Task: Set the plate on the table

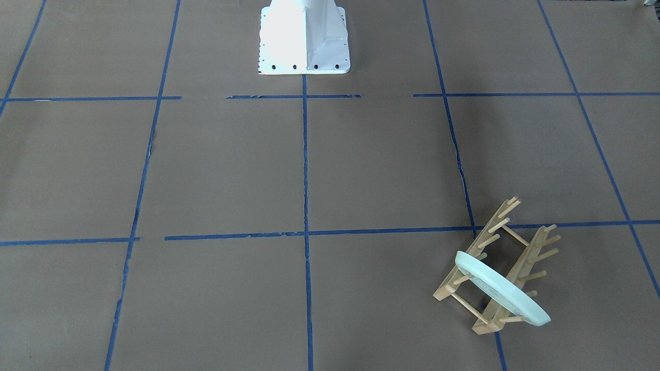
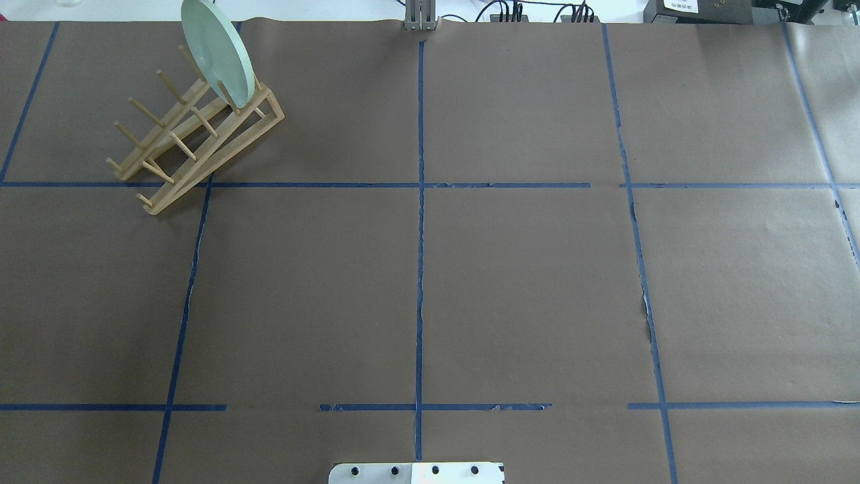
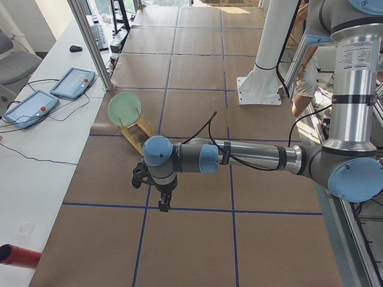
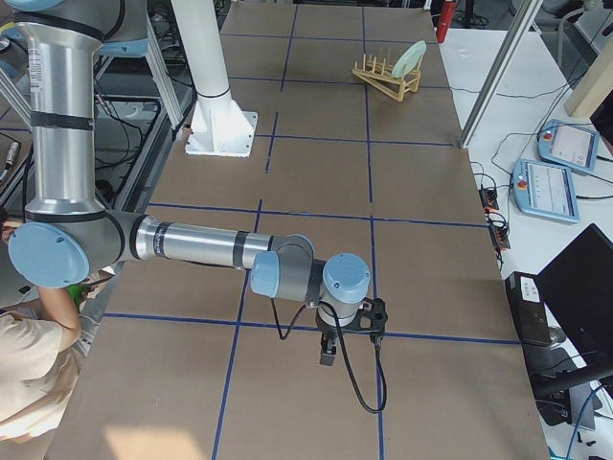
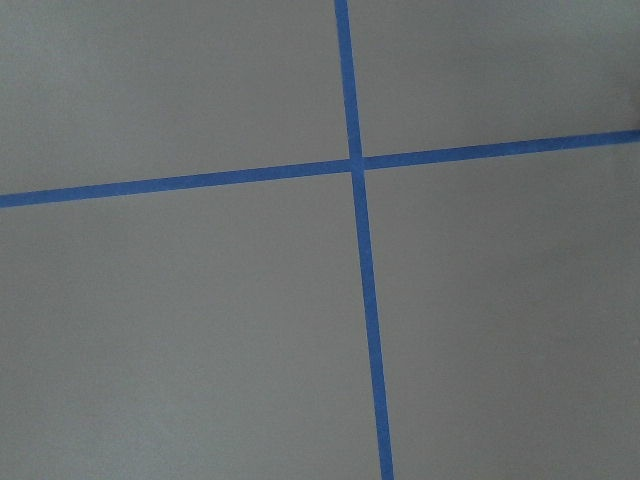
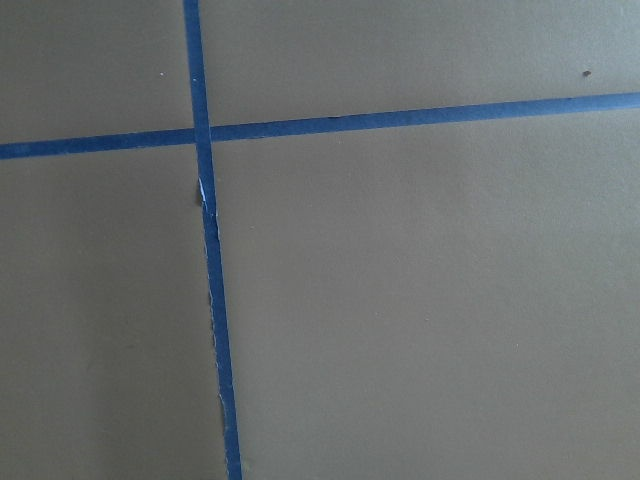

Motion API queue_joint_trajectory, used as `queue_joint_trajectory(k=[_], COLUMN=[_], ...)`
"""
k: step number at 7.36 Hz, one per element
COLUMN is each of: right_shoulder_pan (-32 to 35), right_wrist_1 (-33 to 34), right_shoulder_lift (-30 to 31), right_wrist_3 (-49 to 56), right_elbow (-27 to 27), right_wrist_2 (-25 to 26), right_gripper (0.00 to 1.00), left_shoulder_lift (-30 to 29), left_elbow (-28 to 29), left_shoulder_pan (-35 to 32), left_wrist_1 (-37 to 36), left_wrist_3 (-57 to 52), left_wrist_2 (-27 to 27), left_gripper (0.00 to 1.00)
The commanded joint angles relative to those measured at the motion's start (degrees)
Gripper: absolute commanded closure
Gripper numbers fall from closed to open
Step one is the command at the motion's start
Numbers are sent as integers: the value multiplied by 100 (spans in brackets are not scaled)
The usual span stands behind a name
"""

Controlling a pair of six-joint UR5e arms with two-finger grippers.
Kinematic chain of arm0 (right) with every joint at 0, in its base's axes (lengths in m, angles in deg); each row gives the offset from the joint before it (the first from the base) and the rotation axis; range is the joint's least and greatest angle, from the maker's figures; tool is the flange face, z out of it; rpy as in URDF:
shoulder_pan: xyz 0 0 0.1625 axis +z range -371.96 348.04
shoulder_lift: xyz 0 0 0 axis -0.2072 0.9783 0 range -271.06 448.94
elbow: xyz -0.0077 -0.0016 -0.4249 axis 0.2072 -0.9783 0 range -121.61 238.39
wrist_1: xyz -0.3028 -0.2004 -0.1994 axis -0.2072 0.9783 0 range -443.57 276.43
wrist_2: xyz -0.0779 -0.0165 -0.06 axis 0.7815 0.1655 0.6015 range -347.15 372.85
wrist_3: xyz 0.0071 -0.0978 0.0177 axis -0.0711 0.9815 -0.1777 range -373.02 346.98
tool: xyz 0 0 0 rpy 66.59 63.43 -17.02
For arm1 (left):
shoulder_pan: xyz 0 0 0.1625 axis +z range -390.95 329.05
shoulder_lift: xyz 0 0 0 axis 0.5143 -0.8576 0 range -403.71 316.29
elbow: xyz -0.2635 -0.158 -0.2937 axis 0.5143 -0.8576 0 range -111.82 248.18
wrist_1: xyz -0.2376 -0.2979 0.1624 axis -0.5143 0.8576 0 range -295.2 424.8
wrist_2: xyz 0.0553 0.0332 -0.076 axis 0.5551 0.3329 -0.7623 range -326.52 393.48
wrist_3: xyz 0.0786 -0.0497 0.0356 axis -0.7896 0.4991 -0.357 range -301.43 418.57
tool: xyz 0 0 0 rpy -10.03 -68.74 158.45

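Brown paper crossed by blue tape lines covers the wide tabletop (image 2: 524, 289), and the white robot base (image 1: 304, 36) is seen at its near edge. The plate (image 2: 218, 54) is found on the robot's left side, close to the tabletop's far edge. It is held on edge, leaning, between the pegs at the far end of a light wooden rack (image 2: 201, 144), which is set at a slant across a tape crossing. No part of the plate is seen touching the paper.

The left arm (image 3: 251, 156) is stretched level over the tabletop in the left side view, with its jaws pointed down above a tape line. The plate is seen beyond them, toward the tabletop's far edge and well apart. Whether these jaws are spread or pressed together cannot be told from this view. Only paper and a tape crossing are shown by the left wrist camera.

The right arm (image 4: 192, 244) is stretched out likewise at the opposite end, its jaws pointed down near a tape line, and their state cannot be told either. The plate is seen far off from them, small, at the other end.
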Motion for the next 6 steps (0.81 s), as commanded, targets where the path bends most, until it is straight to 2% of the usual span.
queue_joint_trajectory(k=[1, 3, 4, 5, 6], right_shoulder_pan=[0, 0, 0, 0, 0], right_wrist_1=[0, 0, 0, 0, 0], right_shoulder_lift=[0, 0, 0, 0, 0], right_wrist_3=[0, 0, 0, 0, 0], right_elbow=[2, 2, -7, -7, 2], right_wrist_2=[0, 0, 0, 0, 0], right_gripper=[0, 0, 0, 0, 0], left_shoulder_lift=[0, -9, -191, -463, -1023], left_elbow=[-71, -176, -168, -133, 76], left_shoulder_pan=[0, 0, 0, 9, 9], left_wrist_1=[0, -9, 9, 26, 183], left_wrist_3=[0, 17, 61, 35, 44], left_wrist_2=[7, 15, 7, -11, -11], left_gripper=[0, 0, 0, 0, 0])
